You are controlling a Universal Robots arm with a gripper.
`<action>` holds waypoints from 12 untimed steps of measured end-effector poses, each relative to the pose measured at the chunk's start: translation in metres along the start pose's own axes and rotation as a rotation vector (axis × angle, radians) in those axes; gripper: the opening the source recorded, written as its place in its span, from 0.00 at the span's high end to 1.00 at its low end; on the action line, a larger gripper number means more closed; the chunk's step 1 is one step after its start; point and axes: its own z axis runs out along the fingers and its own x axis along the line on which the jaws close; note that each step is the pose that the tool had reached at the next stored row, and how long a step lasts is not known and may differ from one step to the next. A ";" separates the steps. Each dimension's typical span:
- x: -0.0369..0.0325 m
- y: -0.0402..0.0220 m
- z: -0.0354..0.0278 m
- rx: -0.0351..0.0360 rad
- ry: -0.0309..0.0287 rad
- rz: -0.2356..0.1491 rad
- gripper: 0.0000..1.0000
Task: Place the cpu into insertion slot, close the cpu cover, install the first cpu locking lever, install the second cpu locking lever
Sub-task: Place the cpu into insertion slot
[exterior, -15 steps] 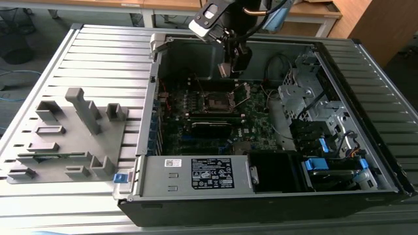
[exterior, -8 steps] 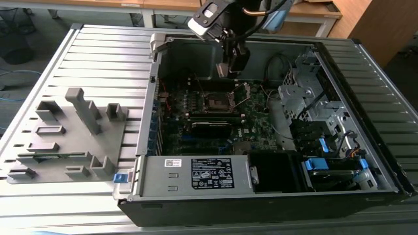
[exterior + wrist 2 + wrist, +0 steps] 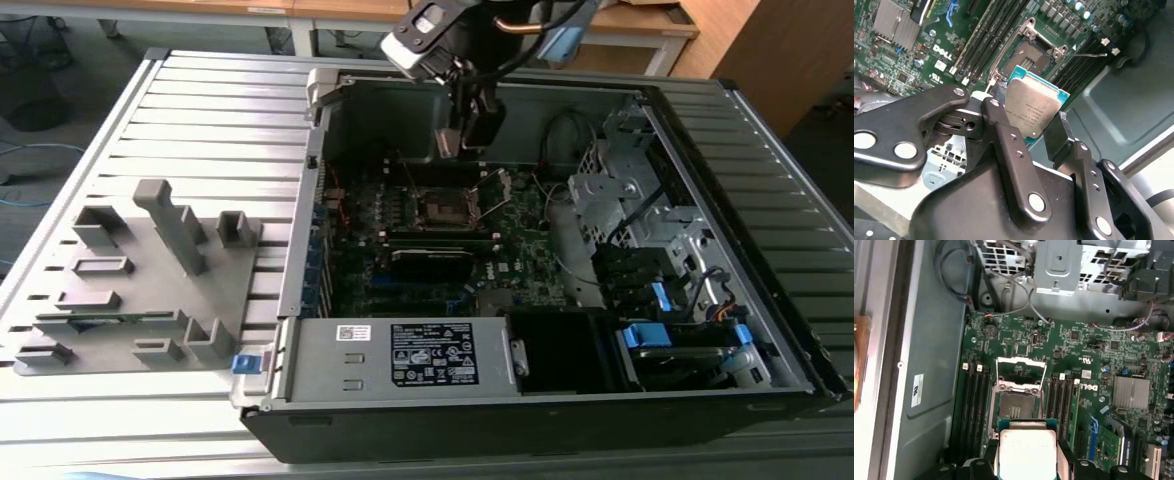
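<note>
Exterior view looks down; both wrist views closely share insertion slot.

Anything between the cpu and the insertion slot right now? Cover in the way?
Nothing visible stands in the way. The gripper holds the cpu by its edges, off the board. In the first wrist view the cpu cover is swung open and the insertion slot lies bare, its dark centre exposed.

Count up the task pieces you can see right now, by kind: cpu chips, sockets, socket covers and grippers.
cpu: 1, held in the gripper
insertion slot: 1, bare, nothing seated in it
cpu cover: 1, swung open
gripper: 1, shut on the cpu
Total: 4
</note>
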 end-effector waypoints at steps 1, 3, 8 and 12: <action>-0.0001 0.0000 0.0006 -0.0005 -0.0003 0.015 0.46; -0.0001 -0.0001 0.0019 -0.0014 -0.0010 0.050 0.46; -0.0003 -0.0002 0.0086 -0.0025 -0.0016 0.085 0.46; -0.0005 -0.0002 0.0142 -0.0021 -0.0013 0.068 0.46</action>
